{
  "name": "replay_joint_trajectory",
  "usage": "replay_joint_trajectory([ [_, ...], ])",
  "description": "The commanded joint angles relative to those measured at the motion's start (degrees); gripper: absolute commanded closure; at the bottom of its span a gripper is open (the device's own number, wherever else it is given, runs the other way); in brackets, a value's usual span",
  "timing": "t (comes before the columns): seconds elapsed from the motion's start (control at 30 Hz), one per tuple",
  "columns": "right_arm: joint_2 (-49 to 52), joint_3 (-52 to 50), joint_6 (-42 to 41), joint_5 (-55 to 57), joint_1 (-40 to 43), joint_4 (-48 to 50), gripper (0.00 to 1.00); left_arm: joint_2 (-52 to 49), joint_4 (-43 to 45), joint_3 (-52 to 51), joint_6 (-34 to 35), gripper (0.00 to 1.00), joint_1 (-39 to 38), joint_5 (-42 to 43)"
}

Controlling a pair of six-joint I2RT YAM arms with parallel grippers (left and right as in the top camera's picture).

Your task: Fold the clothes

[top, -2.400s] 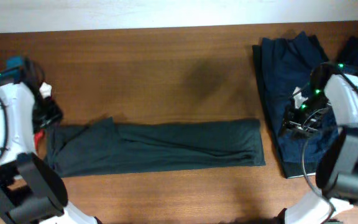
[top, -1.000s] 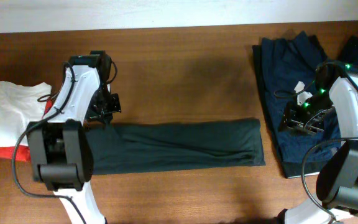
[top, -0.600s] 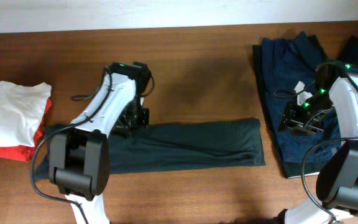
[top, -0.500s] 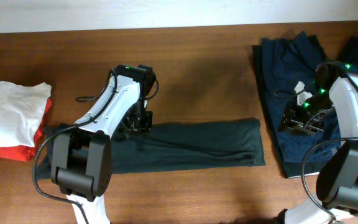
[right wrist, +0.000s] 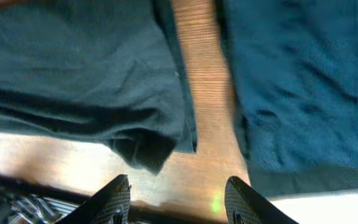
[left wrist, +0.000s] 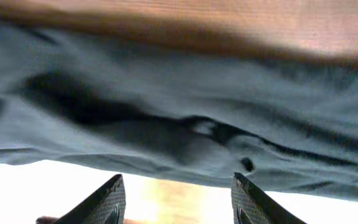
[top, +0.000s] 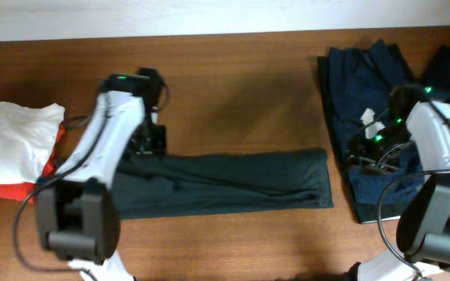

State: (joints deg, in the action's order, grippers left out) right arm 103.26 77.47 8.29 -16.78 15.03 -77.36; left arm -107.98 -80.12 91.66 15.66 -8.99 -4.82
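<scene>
I work down from the tabletop [top: 233,86], which carries everything. The black T-shirt [top: 233,183] lies across its middle as a long flat band running left to right, with no lettering showing. Past its right end, apart by a strip of bare wood, sits the navy garment [top: 358,86]. The white and red pieces [top: 14,144] sit beyond its left end.

My left claw [top: 148,142] hovers released over the band's far edge, inboard of the left end. In its wrist view the fingers stand apart, with cloth beneath and nothing between them. My right claw [top: 363,156] is released too, hanging by the navy garment's left edge. Its wrist view looks on the bare strip and a corner of the shirt's right end.

I judge the job in hand is halving the band end over end. To do it well, I'd bite every layer at an end's corner, not only the top ply. I'd carry it low and keep the right claw off the navy cloth.
</scene>
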Motion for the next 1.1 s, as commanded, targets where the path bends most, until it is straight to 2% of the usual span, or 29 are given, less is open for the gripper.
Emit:
replay_joint_trajectory([
  [0.0,-0.7,-5.3,2.3,-2.7,-1.6,3.9,0.39,9.2,1.4,1.2,-0.1,0.45,7.3,-1.2],
  [0.13,-0.7,-9.7,2.2,-4.7,-2.6,8.0,0.3,15.1,3.3,1.2,-0.5,0.39,14.2,-0.9],
  [0.27,-0.7,-14.0,2.1,-4.7,-3.9,14.2,0.28,17.7,4.4,1.2,-0.6,0.37,19.0,0.0],
  [0.57,-0.7,-23.6,-3.7,-4.7,-9.6,28.9,0.23,17.6,4.9,1.2,-0.8,0.36,19.8,0.1],
  [0.6,-0.7,-23.8,-4.6,-4.7,-10.5,29.2,0.25,17.6,4.9,1.2,-0.8,0.36,19.8,0.1],
  [0.67,-0.7,-23.7,-4.5,-4.7,-12.1,29.2,0.41,17.6,4.9,1.2,-0.8,0.36,19.8,0.1],
  [0.83,-0.7,-23.7,-4.5,-2.0,-13.7,29.6,0.96,17.6,4.7,1.2,-0.8,0.36,19.8,0.1],
  [0.97,-0.7,-21.3,-7.0,4.0,-11.4,27.4,0.96,17.6,4.6,1.2,-0.8,0.36,19.8,0.1],
  [1.07,-0.7,-14.8,-9.7,7.6,-8.2,21.6,0.96,17.6,4.4,1.2,-0.8,0.36,19.8,0.1],
])
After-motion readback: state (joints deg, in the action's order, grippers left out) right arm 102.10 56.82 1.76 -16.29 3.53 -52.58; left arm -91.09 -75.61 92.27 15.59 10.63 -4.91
